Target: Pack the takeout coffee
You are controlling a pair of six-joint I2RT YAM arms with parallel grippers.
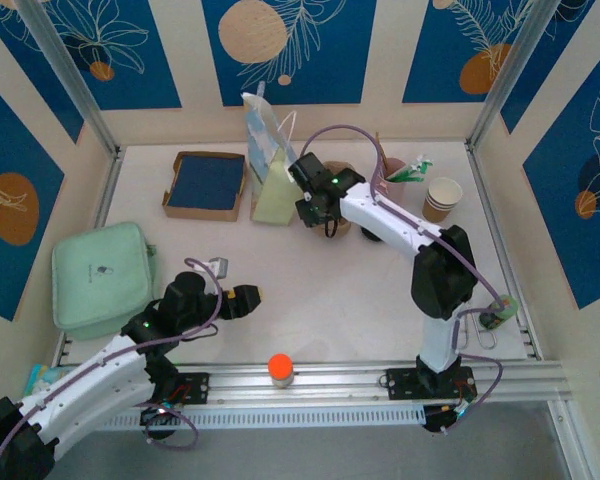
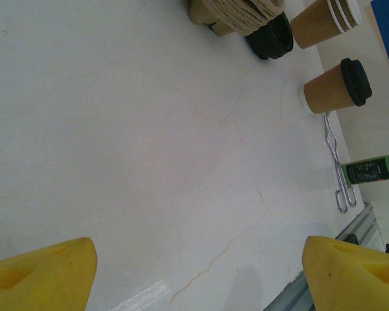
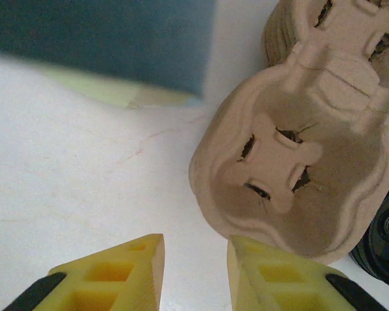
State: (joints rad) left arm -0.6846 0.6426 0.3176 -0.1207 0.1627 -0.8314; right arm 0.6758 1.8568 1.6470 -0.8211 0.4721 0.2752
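Observation:
A stack of brown pulp cup carriers lies at the back of the table, beside a blue and pale green paper bag. My right gripper is open by a narrow gap over bare table at the top carrier's near edge, and its right finger is against the rim. In the top view the right gripper hangs over the carriers. A lidded coffee cup stands upright at the right. My left gripper is wide open above bare table, seen in the top view as the left gripper.
Stacked paper cups and black lids sit near the carriers. Metal tongs and a green tube lie by the right front rail. A blue box, a green pouch and an orange-capped bottle stand around.

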